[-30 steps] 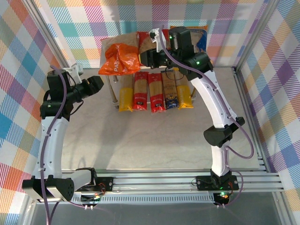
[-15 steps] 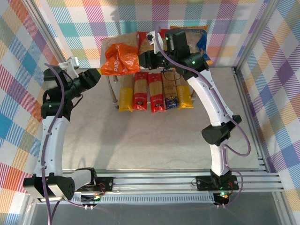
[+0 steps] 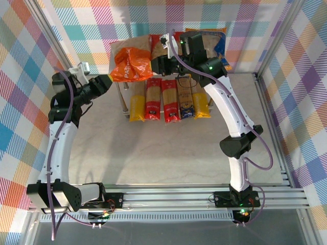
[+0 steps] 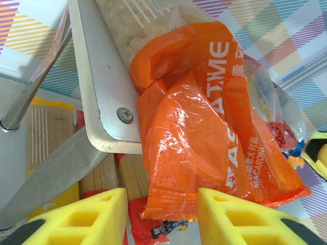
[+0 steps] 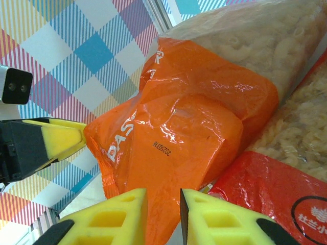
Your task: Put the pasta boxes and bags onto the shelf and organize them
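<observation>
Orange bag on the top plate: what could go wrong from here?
1. The orange bag overhangs the front edge of the shelf's top plate. A tug from either side could drag it off onto the spaghetti packs below.
2. The right jaws are part open at its film, and the open left jaws straddle its lower edge. If both close and pull apart, the film could tear.

Left gripper (image 3: 107,80): a second earlier it was already close beside the orange bag (image 3: 132,64). It has since edged toward the shelf, still sitting just beside the bag's lower left corner, with its fingers drawn somewhat closer together though still apart. Right gripper (image 3: 155,65), part open at the bag's right edge, has stayed almost still. The bag's drooping lower left corner has stayed about where it was.
</observation>
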You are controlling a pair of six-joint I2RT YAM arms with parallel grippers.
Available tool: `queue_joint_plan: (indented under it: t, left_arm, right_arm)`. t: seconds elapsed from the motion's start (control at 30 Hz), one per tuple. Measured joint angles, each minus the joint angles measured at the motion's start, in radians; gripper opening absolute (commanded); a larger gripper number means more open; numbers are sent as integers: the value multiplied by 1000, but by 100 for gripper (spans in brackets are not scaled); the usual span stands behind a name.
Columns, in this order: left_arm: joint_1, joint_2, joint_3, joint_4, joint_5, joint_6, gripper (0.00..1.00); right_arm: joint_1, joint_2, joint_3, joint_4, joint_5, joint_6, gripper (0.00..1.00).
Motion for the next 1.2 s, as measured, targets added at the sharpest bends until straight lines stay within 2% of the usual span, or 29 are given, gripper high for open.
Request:
queue_joint_plan:
  t: [0.33,0.43,0.57,0.7,0.93,1.2]
  left_arm:
    - [0,31,0,52,6,-10,14]
    - [1,48,0,71,14,-10,9]
    - [4,61,-5,79,18,-10,9]
    - [5,50,-39,108,18,-10,9]
    - [5,41,-65,133,18,-14,9]
    - [5,21,-84,146,16,-18,9]
  right_arm:
    - [1,3,0,0,0,0,25]
    - [3,3,0,0,0,0,25]
    - [4,3,0,12,0,3,23]
    - [5,11,15,62,-7,23,14]
    - [5,131,185,147,-23,53,3]
    - [10,239,188,175,-29,43,4]
